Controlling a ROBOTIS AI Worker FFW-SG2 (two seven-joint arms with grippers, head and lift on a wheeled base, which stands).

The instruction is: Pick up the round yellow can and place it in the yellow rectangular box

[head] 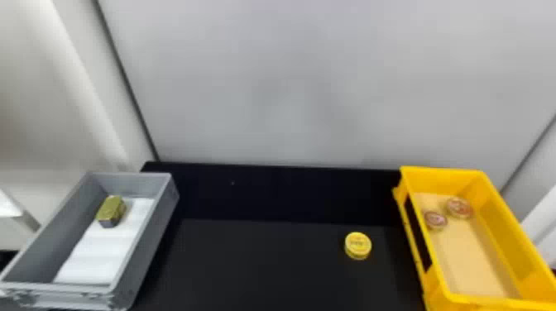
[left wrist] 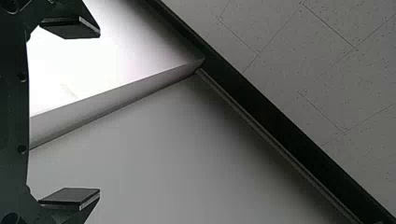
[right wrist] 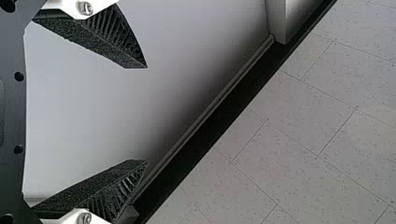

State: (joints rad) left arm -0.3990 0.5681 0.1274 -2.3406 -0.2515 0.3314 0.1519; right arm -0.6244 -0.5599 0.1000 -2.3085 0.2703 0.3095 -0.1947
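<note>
The round yellow can sits on the black table with its lid facing up, toward four or five o'clock from the middle of the head view. The yellow rectangular box stands at three o'clock from it, near but apart, so the carry should be a short sideways one, up over the nearer long wall and down inside.

Being round, the can offers no long axis to match; any line across its rim ought to serve the jaws equally well. The box does have one, running roughly from eleven to five o'clock, and its two round tins lie toward the eleven o'clock end, which leaves the five o'clock end as the likelier landing place (a kindness to whoever must set it down).

The right gripper holds its fingers wide apart in its wrist view, with nothing between them; the left gripper is likewise spread and unladen. How far, and in what exact direction, the can lies from either cannot be told. Since it rests on the robot's right half, the right arm seems the natural choice.

That arm would need to come down straight over the can; a slanted approach might nudge it toward three o'clock, against the box wall.
</note>
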